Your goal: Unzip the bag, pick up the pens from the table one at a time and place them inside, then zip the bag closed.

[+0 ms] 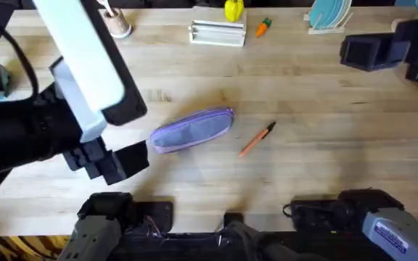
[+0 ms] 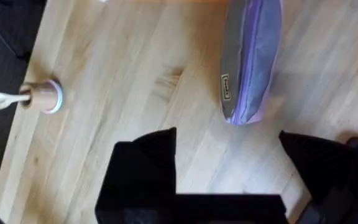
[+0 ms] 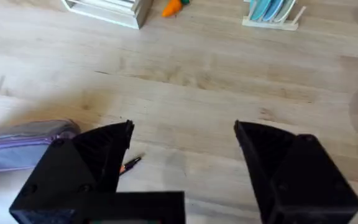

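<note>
**A:** Where do the bag and pen lie?

**B:** The lilac bag (image 1: 193,130) rests near the middle of the worktop (image 1: 318,174), still zipped as far as can be told, its long axis running left to right with the right end tipped slightly away from the arms' bases. The orange pen (image 1: 257,138) lies just to its right, apart from it, black tip pointing up and away.

**A:** Which arm is closer?

**B:** The left gripper (image 1: 115,165) hovers just beside the bag's left end. In the left wrist view its black fingers (image 2: 143,168) stand wide apart and hold nothing, and the bag's near end (image 2: 248,62) lies just ahead of them, the pouch stretching away along the line of reach.

**A:** And the right?

**B:** The right gripper (image 3: 182,168) is also spread wide and empty, above bare wood on the pen's side. The likely opening move, a judgement only, falls to the left arm at the bag's end.
</note>
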